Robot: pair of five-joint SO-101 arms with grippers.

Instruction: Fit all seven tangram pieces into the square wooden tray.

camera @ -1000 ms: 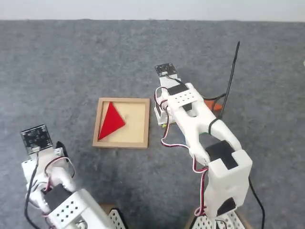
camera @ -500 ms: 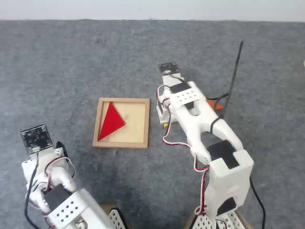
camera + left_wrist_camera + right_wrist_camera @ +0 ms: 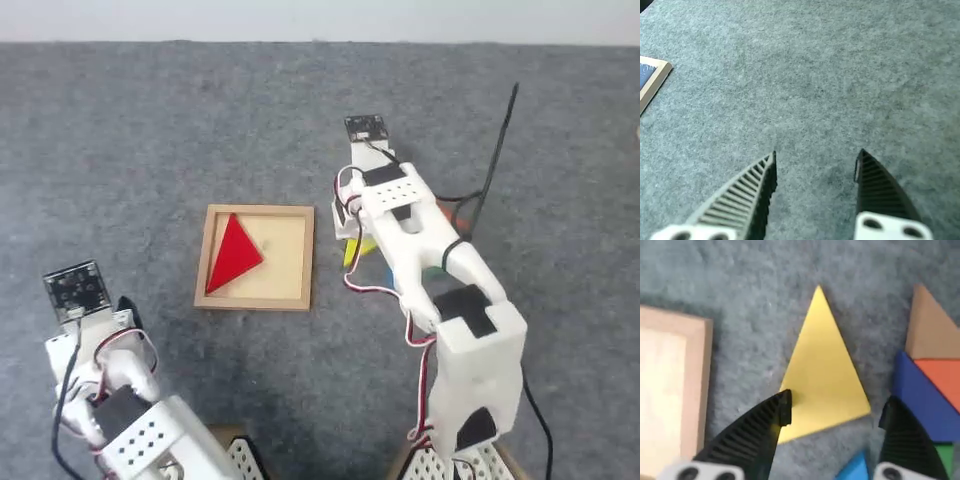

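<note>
The square wooden tray (image 3: pixel 306 256) lies at the table's middle with a red triangle (image 3: pixel 233 253) in its left half. Just right of the tray lies a yellow triangle (image 3: pixel 352 250) (image 3: pixel 822 375). My right gripper (image 3: pixel 837 407) hangs open over it, one finger on each side of its wide end. Blue (image 3: pixel 920 400), orange (image 3: pixel 940 372), brown (image 3: pixel 932 332), green (image 3: pixel 946 456) and light blue (image 3: pixel 855 467) pieces cluster beyond the yellow one, mostly hidden under the right arm (image 3: pixel 410 230) in the high view. My left gripper (image 3: pixel 816 157) is open over bare felt near the front left.
Grey felt covers the whole table. A black cable (image 3: pixel 495 150) rises at the right behind the right arm. The corner of another wood-edged thing shows at the edge of the left wrist view. The tray's right half (image 3: pixel 280 255) is bare wood.
The right arm has swung to the right and farther back, away from the tray's edge, uncovering the yellow triangle in the high view. The left arm has not moved.
</note>
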